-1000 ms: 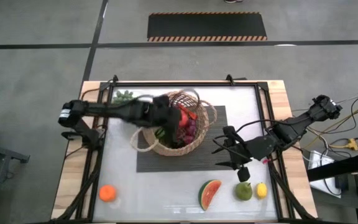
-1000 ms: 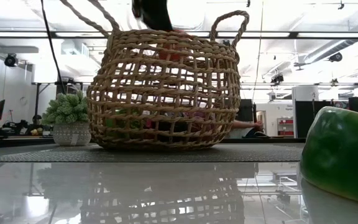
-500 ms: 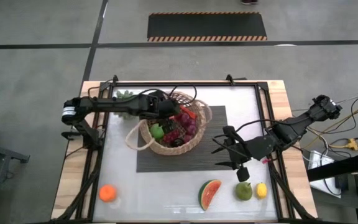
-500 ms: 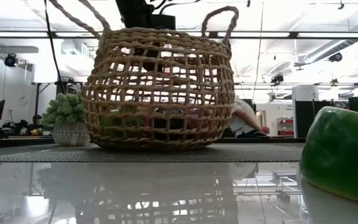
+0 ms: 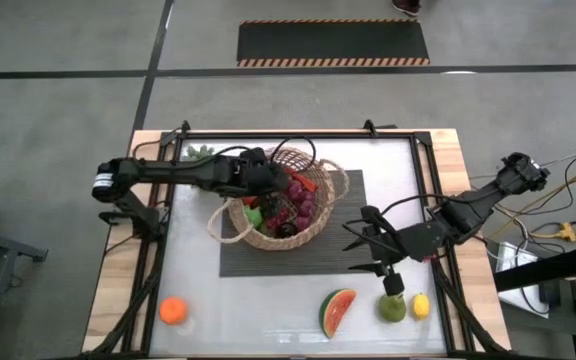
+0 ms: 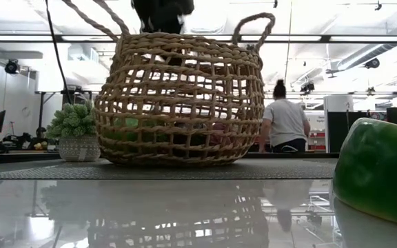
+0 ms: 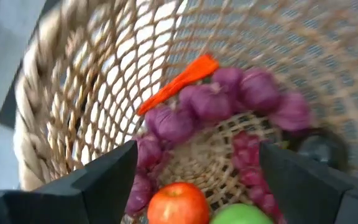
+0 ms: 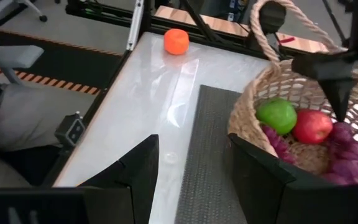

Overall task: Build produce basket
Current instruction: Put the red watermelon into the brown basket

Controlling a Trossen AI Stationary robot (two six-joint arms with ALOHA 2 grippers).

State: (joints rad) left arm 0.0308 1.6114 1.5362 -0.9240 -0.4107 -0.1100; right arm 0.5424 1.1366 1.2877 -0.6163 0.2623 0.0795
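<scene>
Left end effector sits over the wicker basket on the dark ribbed mat, fingers spread w/ nothing between them, looking down at what's inside: red apple, green apple, purple grapes, carrot. Probably placed there for dropping pieces straight in. Right end effector hangs near the worktop's front right, fingers spread, empty, close to the pear-like green fruit, likely its next pick. Lemon, watermelon slice and orange lie outside the basket.
</scene>
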